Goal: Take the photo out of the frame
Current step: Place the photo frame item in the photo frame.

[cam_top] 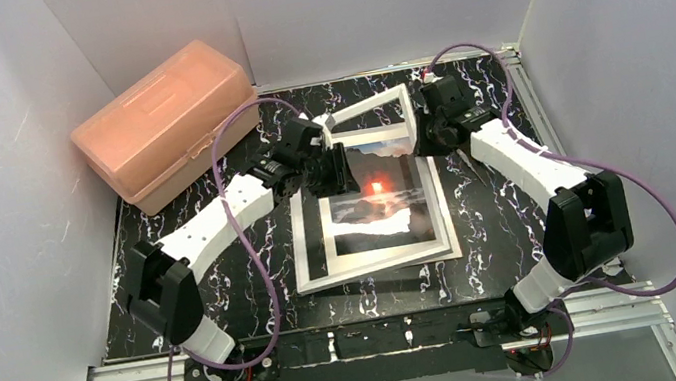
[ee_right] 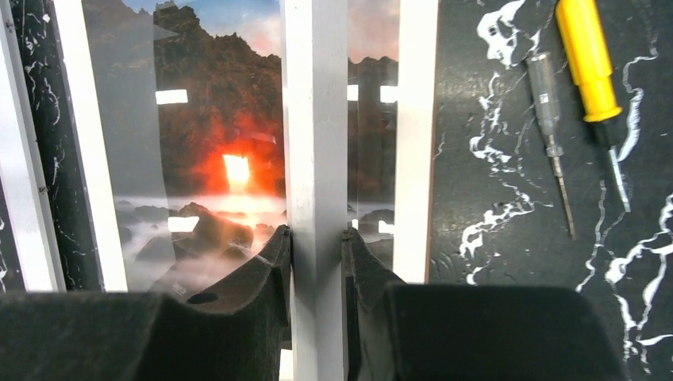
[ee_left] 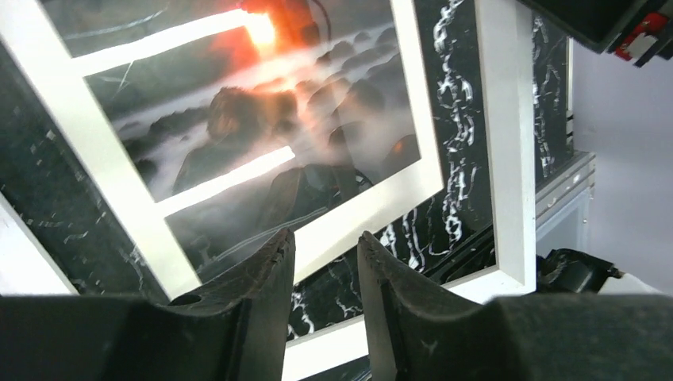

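**Frame tipped up, photo flat beneath**

Both arms stretch forward from the near edge over the black marbled surface [cam_top: 495,218]. The glossy photo [cam_top: 377,207] lies flat there inside a white border. Beyond it, the right end effector [ee_right: 317,234] clamps a thin white bar of the tilted frame [ee_right: 313,119]. The left end effector [ee_left: 325,258] hangs with its jaws apart and empty. A closed pink plastic box [cam_top: 168,125] sits at far left.

I've got a pink plastic box [cam_top: 165,125] at the far left corner of the black marbled table [cam_top: 491,228] — lid down. On the right, a yellow-handled screwdriver [ee_right: 589,59] lies just beside a clear-handled screwdriver [ee_right: 546,103] — roughly parallel.
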Robot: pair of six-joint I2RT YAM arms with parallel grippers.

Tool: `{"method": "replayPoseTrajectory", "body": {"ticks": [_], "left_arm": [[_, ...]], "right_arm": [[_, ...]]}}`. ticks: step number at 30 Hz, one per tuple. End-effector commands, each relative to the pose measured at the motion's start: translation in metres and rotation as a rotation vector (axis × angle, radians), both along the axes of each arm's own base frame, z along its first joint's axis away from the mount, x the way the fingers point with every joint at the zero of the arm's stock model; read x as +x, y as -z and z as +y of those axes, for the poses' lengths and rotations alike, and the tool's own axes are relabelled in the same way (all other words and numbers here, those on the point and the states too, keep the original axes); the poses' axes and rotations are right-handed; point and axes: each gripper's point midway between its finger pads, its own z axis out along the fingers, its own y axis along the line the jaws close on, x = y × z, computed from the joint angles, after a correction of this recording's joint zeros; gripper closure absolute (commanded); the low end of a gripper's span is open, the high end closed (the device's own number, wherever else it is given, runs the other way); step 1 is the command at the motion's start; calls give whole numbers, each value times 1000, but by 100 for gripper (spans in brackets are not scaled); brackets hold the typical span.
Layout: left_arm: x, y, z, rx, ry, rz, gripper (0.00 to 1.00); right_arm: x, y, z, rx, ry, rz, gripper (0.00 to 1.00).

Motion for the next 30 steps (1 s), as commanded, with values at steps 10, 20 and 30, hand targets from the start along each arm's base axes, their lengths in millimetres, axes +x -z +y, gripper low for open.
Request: {"method": "replayPoseTrajectory", "body": {"ticks": [10,20,30], "left_arm": [[-29,49,62,214,-51,35,50],[-45,48,74,214,-29,36,39],[-60,34,103,228,-126,-6,35]], "right_arm": [[17,7,18,74,47,-103,99],[16,50,1,-47,20,-42,93],[-9,51,-15,-64,2,-23,33]]}}
